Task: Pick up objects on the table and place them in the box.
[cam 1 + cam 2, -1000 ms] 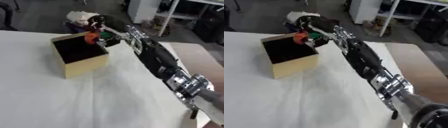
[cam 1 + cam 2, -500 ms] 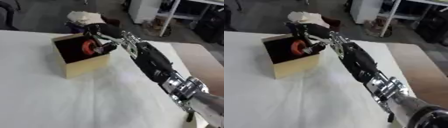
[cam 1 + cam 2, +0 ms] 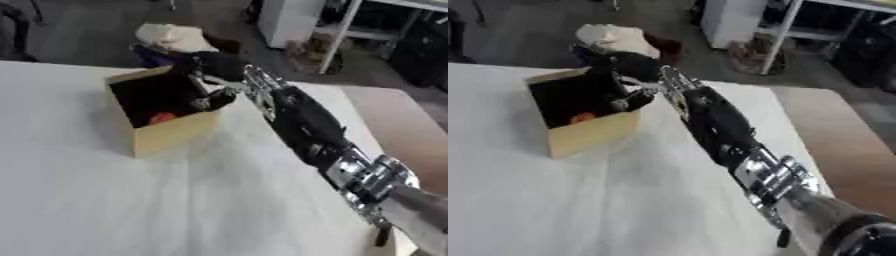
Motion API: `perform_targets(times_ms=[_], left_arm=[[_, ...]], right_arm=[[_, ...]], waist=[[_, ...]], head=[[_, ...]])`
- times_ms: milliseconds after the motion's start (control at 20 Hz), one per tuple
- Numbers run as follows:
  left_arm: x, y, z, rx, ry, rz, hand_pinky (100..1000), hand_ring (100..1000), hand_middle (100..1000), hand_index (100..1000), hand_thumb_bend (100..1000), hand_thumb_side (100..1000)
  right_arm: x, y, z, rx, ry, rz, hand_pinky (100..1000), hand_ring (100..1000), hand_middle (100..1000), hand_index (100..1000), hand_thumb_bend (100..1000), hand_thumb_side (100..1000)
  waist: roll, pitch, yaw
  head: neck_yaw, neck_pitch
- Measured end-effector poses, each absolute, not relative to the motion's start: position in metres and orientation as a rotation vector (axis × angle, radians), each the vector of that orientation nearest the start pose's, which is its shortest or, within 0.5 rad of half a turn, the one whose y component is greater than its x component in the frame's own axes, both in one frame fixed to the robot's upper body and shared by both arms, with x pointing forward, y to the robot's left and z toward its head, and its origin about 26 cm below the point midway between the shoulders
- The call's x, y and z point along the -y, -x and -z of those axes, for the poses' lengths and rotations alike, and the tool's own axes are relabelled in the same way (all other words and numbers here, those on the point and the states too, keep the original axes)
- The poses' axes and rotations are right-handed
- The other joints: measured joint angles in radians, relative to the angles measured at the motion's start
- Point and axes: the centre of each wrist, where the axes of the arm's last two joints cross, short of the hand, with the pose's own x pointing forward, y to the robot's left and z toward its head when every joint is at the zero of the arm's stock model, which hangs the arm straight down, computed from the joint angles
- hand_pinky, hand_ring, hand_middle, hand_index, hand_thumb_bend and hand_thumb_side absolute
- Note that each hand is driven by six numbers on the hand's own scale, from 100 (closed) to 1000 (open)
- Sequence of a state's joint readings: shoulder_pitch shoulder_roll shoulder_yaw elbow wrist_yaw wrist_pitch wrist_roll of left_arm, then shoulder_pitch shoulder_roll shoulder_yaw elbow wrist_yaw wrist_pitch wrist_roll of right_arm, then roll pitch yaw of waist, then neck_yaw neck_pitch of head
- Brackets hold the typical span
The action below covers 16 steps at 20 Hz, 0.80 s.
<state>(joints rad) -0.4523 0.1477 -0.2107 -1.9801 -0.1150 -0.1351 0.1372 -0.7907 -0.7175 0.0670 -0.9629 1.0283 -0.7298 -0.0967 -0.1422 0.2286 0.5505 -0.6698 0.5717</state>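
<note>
My right hand reaches over the box's far rim, fingers dipping inside; against the dark interior I cannot tell whether they are spread or curled; an orange object lies in the box's bottom, partly hidden by the front wall; the box stands on the white table.

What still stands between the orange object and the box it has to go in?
Nothing visible: the orange object already lies inside the cardboard box, with the right hand over the box's open top.
</note>
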Motion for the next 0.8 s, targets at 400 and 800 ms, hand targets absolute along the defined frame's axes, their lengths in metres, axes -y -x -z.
perform_targets(times_ms=[400, 800], left_arm=[[-0.168, -0.304, -0.211, 2.530, 0.034, 0.294, 786, 659, 612, 865, 100, 783], [-0.186, -0.303, -0.196, 2.475, -0.082, 0.224, 787, 658, 609, 864, 100, 787]], right_arm=[[0.418, -0.423, -0.233, -2.536, -1.506, 1.874, 792, 896, 734, 899, 100, 202], [0.415, -0.395, -0.275, -2.989, -1.241, 1.385, 747, 909, 702, 908, 100, 398]], waist=[[0.009, -0.006, -0.057], [0.038, -0.022, -0.172]], head=[[0.034, 0.000], [0.111, 0.009]])
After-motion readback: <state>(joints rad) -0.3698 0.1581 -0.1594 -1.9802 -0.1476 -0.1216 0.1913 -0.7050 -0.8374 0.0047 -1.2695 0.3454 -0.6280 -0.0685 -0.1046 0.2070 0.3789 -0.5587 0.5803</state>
